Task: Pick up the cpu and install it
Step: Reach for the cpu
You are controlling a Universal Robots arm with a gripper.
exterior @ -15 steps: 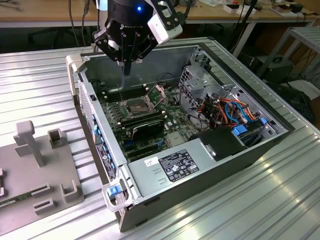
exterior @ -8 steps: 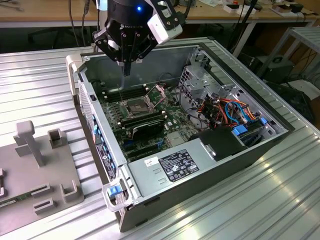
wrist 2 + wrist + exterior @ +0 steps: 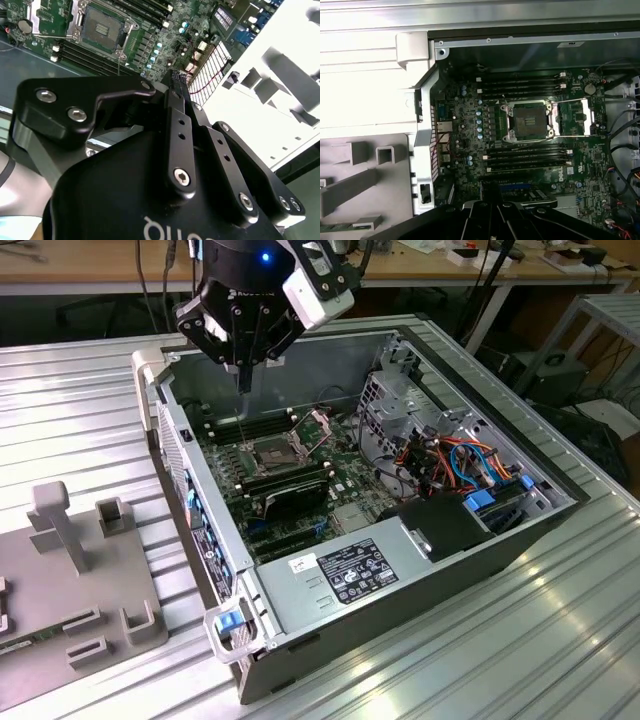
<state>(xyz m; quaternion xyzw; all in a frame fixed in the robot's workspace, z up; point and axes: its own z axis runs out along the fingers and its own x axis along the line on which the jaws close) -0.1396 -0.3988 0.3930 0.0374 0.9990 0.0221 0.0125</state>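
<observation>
Exterior view: my end effector (image 3: 243,368) hangs above the computer case (image 3: 330,365), fingers together; the first wrist view shows the open socket (image 3: 530,121) squarely.

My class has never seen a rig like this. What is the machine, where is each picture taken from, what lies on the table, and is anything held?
The black device is the gripper of a robot arm, hanging over an open computer case on a metal table. The exterior view comes from a camera off the arm; both wrist views come from cameras riding on the arm. Inside lies a green circuit board with a square, dark-centred socket, its cover frame swung open. A grey tray sits at the exterior view's left. Whether the gripper holds the chip cannot be told.
</observation>
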